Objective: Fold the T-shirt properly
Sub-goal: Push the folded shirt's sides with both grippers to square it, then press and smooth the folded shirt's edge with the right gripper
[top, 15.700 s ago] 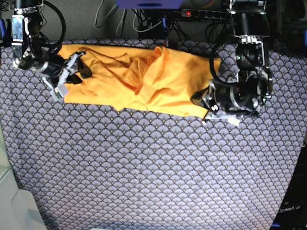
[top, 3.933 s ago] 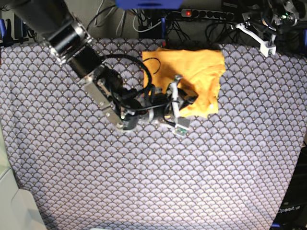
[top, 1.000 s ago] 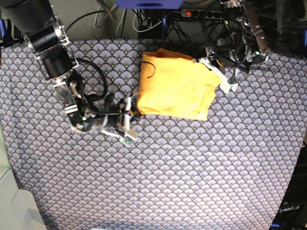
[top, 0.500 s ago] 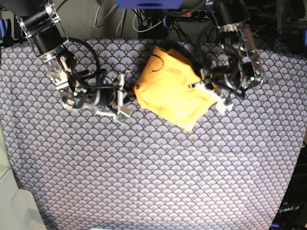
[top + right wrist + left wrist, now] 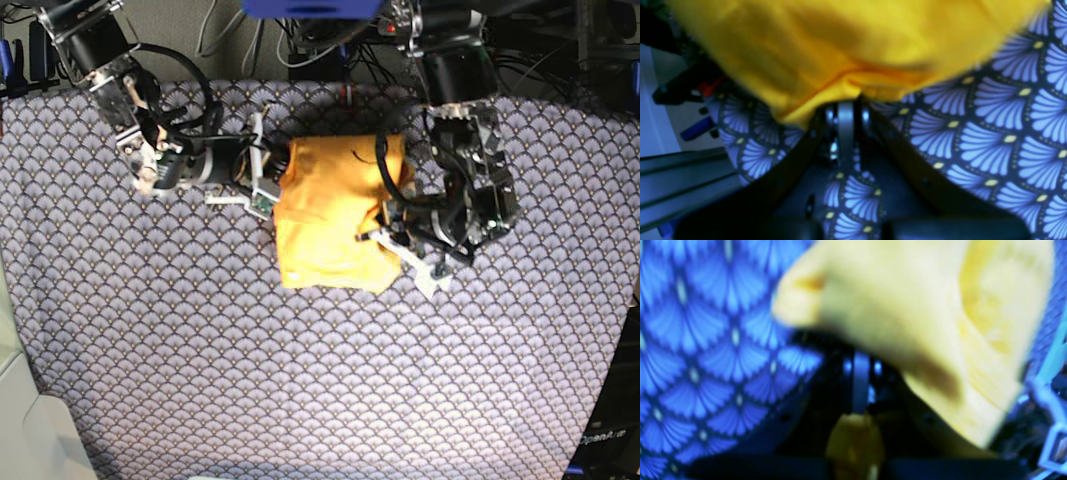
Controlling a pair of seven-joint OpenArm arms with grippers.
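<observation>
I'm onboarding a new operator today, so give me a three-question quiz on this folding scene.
1. True or false: the T-shirt lies spread out flat with both sleeves showing.
2. Which gripper is at the shirt's edge nearer the base view's left: A) left gripper B) right gripper?
3. Fill in: the tablecloth bears a repeating ____ pattern.

Key: 1 false, it is a compact folded bundle; 2 B; 3 fan (scallop).

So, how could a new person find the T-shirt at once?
Look at the patterned tablecloth and go to its upper middle, between the two arms. The T-shirt lies there, folded into a compact block. It is the only plain yellow-orange thing there.
</observation>
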